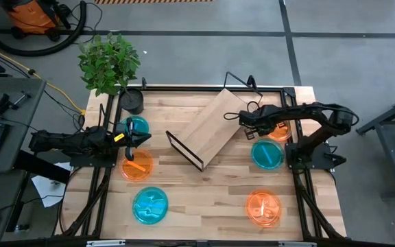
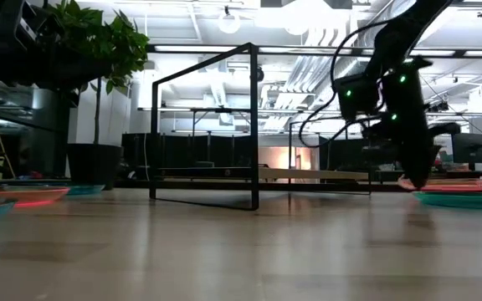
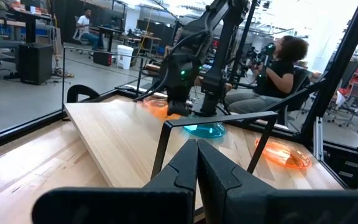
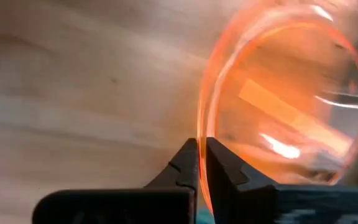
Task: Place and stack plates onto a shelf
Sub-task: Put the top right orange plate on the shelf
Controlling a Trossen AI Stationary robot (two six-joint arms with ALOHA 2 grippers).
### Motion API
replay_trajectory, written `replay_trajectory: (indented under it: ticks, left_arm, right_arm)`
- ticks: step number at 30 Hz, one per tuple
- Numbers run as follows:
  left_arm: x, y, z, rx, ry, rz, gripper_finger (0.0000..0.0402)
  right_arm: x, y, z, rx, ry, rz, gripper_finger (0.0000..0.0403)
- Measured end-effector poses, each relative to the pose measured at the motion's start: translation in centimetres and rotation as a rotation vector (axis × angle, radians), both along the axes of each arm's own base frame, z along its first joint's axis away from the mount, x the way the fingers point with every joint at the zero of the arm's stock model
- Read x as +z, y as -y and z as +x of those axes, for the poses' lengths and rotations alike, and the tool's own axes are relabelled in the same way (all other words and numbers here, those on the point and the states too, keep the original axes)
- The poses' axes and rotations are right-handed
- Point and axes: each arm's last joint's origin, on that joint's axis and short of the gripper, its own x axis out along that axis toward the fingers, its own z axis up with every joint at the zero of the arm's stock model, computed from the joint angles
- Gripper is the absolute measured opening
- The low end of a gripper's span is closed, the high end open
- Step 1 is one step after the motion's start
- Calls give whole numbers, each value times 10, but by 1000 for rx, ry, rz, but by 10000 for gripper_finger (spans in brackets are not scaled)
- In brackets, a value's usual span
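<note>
The shelf (image 1: 211,127), a light wooden board with black wire ends, stands slanted at the table's middle. Three plates lie on the left: cyan (image 1: 136,125), orange (image 1: 137,167) and cyan (image 1: 149,204). Three lie on the right: orange (image 1: 280,132), cyan (image 1: 267,155) and orange (image 1: 263,207). My right gripper (image 4: 202,162) is shut on the far right orange plate (image 4: 278,112), at its side toward the shelf. My left gripper (image 3: 197,168) is shut and empty, level, between the far cyan and the orange plate on the left (image 1: 140,140). My right gripper pinches the orange plate's rim (image 4: 201,134) between its two fingers, on the side of the plate toward the shelf. The fingers come from above and point down (image 2: 417,177). The plate sits low by the tabletop (image 2: 454,186); whether it is lifted clear, I cannot tell.
A potted plant (image 1: 112,65) stands at the table's far left corner. Black frame rails (image 1: 300,185) run along the table's left and right sides. A seated person (image 3: 281,68) shows beyond the table's right side. Bare wood lies in front of the shelf (image 1: 204,199).
</note>
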Motion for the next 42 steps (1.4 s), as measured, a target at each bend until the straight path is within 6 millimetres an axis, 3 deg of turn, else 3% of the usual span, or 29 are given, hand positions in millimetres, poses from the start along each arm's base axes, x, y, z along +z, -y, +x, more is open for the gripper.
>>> replay_trajectory:
  ticks: [8, 13, 20, 25, 28, 34, 38, 42]
  left_arm:
    - [0, 0, 0, 0, 0, 0, 1]
    - [0, 0, 0, 0, 0, 0, 1]
    - [0, 0, 0, 0, 0, 0, 1]
    - [0, 0, 0, 0, 0, 0, 1]
    - [0, 0, 0, 0, 0, 0, 1]
    - [0, 0, 0, 0, 0, 0, 1]
    - [0, 0, 0, 0, 0, 0, 1]
    - [0, 0, 0, 0, 0, 0, 1]
  right_arm:
    - [40, -21, -13, -10, 179, 0, 0]
    - [75, -37, -14, 47, 287, 40, 0]
    - [140, -61, 13, 279, 512, 64, 0]
    - [171, -72, 37, 408, 547, -15, 0]
    - [170, -76, 46, 472, 491, -24, 0]
    - [150, -85, 49, 513, 320, 23, 0]
    - [121, -91, 39, 436, 282, 60, 4]
    - [87, -97, 29, 336, 358, 131, 35]
